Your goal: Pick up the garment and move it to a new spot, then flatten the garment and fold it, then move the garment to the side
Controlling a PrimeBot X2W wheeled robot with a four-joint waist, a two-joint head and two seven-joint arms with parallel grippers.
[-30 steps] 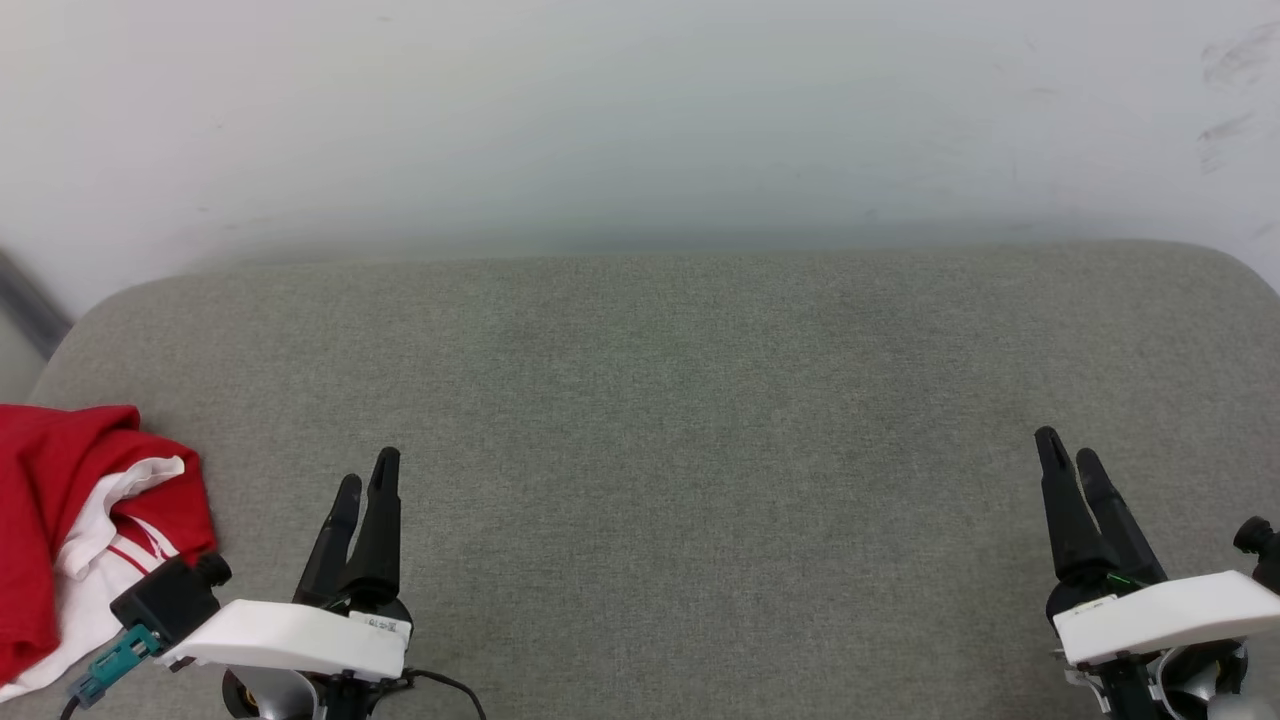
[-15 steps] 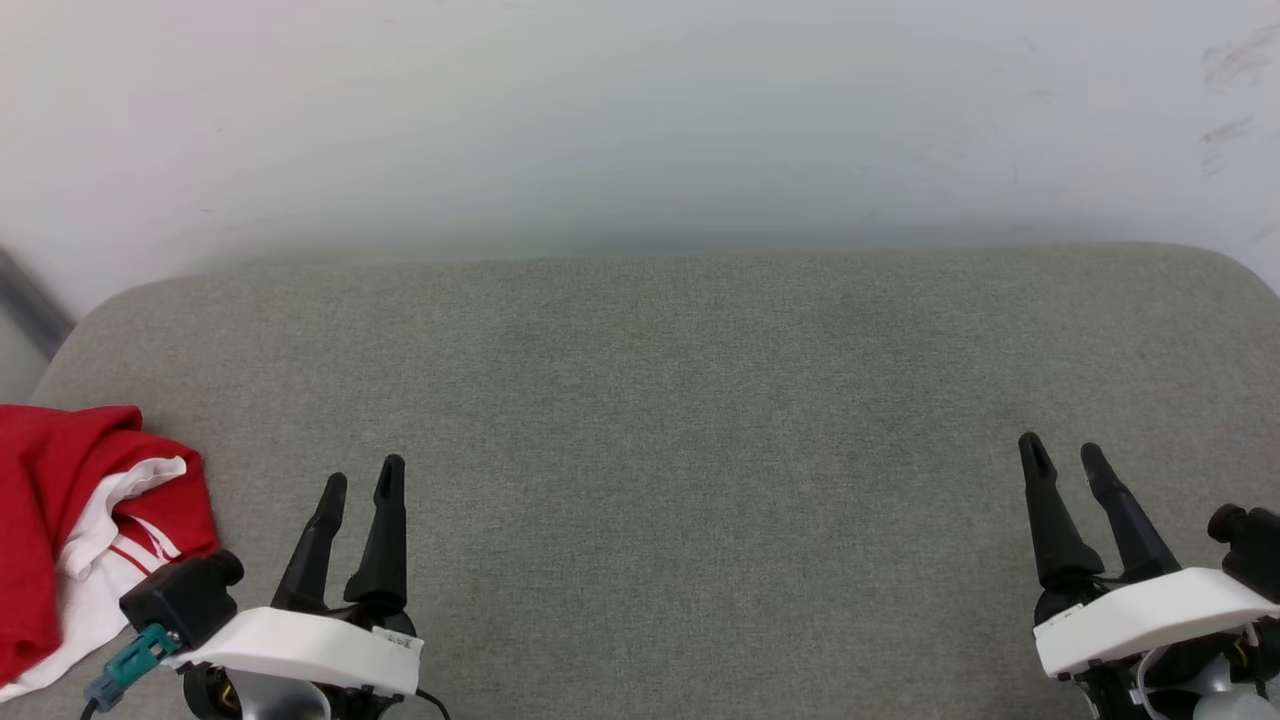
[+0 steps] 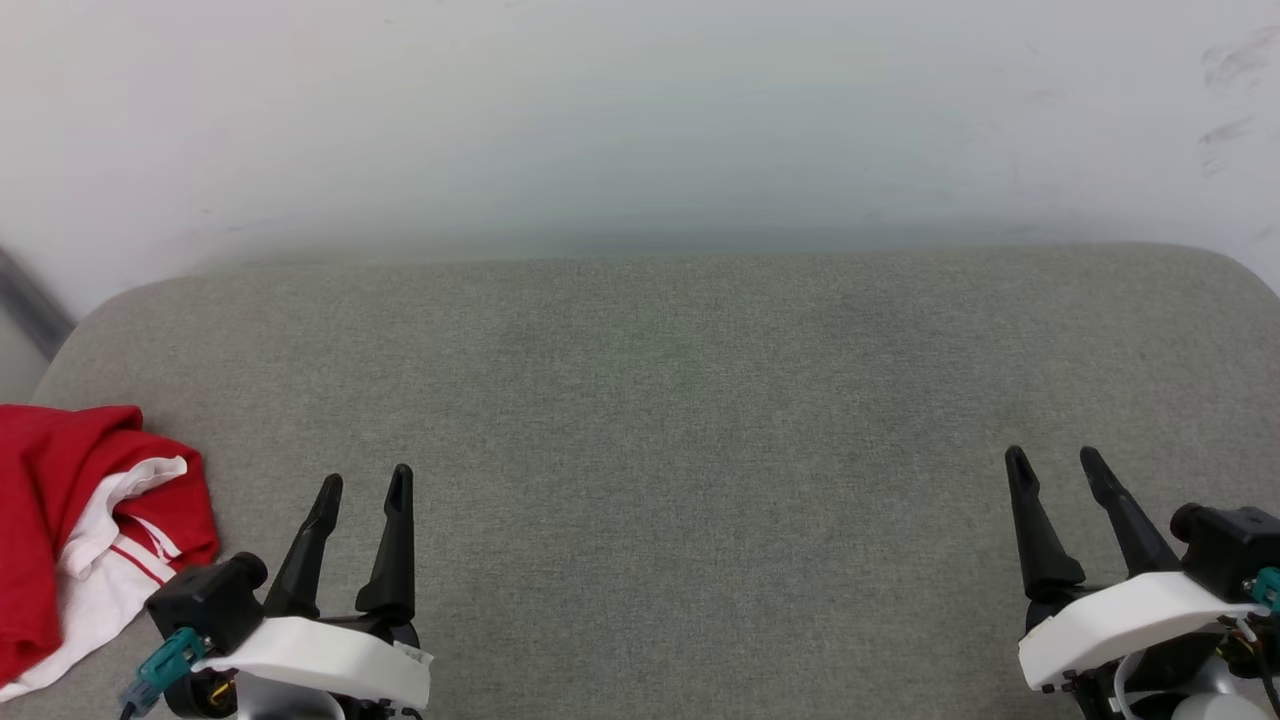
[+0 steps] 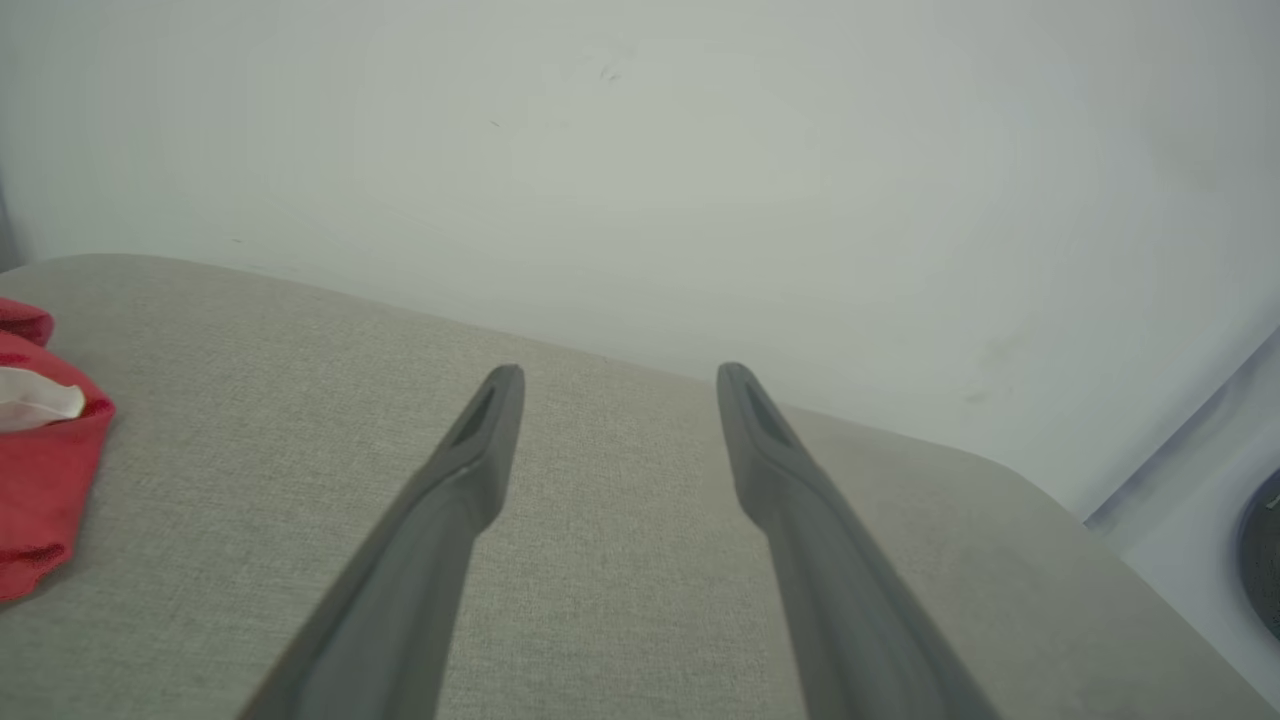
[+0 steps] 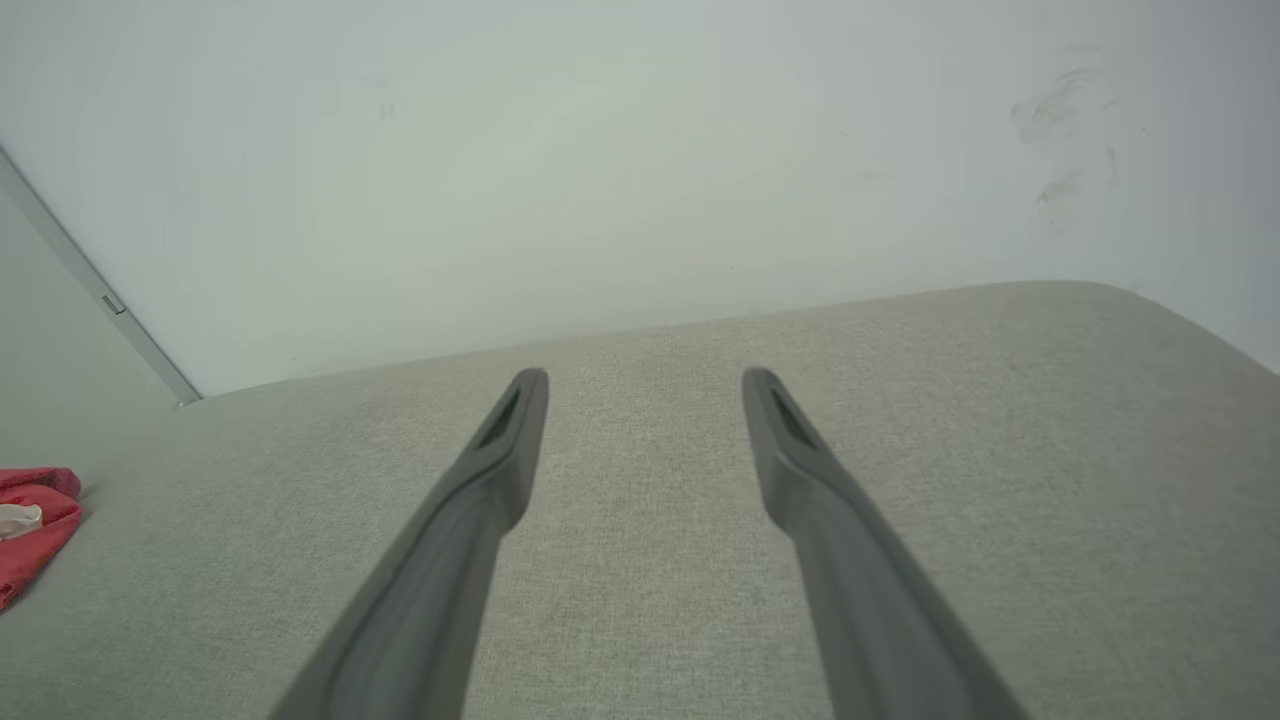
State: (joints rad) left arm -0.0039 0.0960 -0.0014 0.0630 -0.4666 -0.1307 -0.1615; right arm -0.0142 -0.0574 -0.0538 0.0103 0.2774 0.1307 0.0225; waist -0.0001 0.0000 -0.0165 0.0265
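Head view: we list the garment [image 3: 60, 500] crumpled at the grey cushion's [image 3: 700, 400] left edge, left gripper [image 3: 366, 478] and right gripper [image 3: 1052, 456] both spread wide and empty; wrist views: we confirm parted fingers holding nothing, the garment far left.

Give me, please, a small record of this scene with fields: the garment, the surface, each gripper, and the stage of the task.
garment: red-and-white shirt, crumpled at the cushion's left edge
surface: grey fabric cushion against a white wall
left gripper: open, empty, beside the shirt, not touching it
right gripper: open, empty, over the cushion's right side
task stage: shirt not yet picked up
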